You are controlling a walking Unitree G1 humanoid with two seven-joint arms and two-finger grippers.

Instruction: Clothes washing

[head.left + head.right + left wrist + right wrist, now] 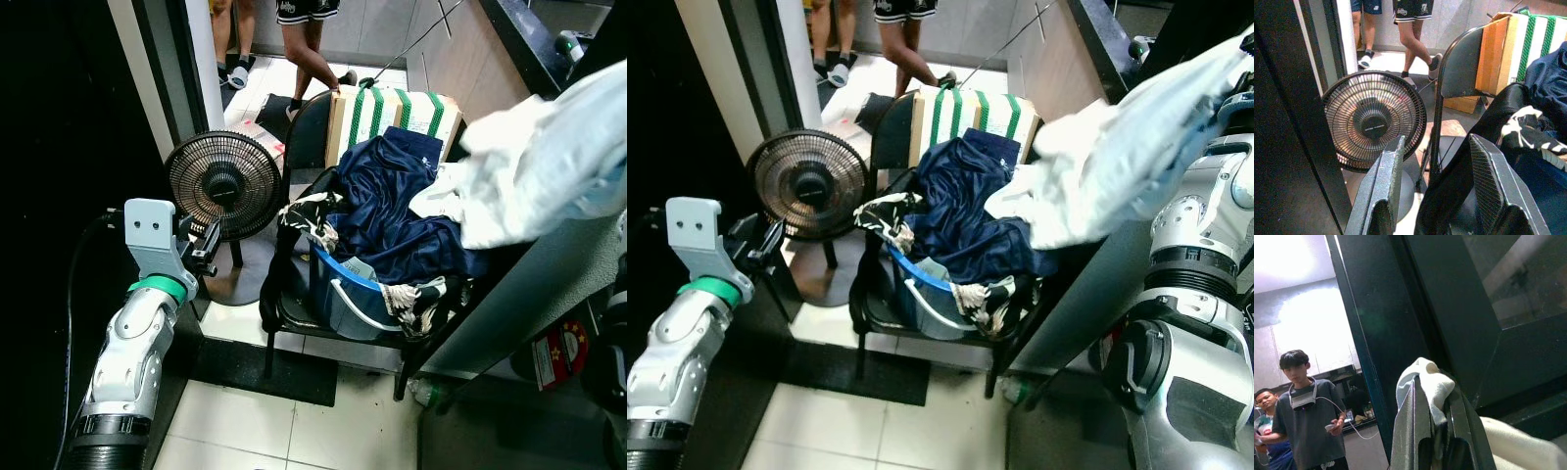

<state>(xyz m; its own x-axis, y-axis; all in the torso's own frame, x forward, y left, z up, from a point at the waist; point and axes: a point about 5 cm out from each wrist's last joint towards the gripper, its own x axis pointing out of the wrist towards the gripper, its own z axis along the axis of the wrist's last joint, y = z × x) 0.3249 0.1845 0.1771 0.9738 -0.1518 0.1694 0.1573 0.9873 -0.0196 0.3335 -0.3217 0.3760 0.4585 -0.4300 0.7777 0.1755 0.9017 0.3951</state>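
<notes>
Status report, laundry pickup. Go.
Right hand shut on white garment, lifted high. Left hand open, idle by fan. Navy clothes in basket.

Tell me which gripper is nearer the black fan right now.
Left. The left gripper hovers open right beside the black fan. The right gripper is raised on the far side of the chair, jaws shut on the white garment.

— What stands on the tiled floor (pixel 294 421)?
— A black fan (pixel 222 183) beside a dark folding chair (pixel 1462 73), and a green-and-white striped box (pixel 392 113) on the chair.
— Anyone about?
— Two people's legs (pixel 309 59) in the doorway; a dark mat (pixel 269 372) lies under the chair.
</notes>
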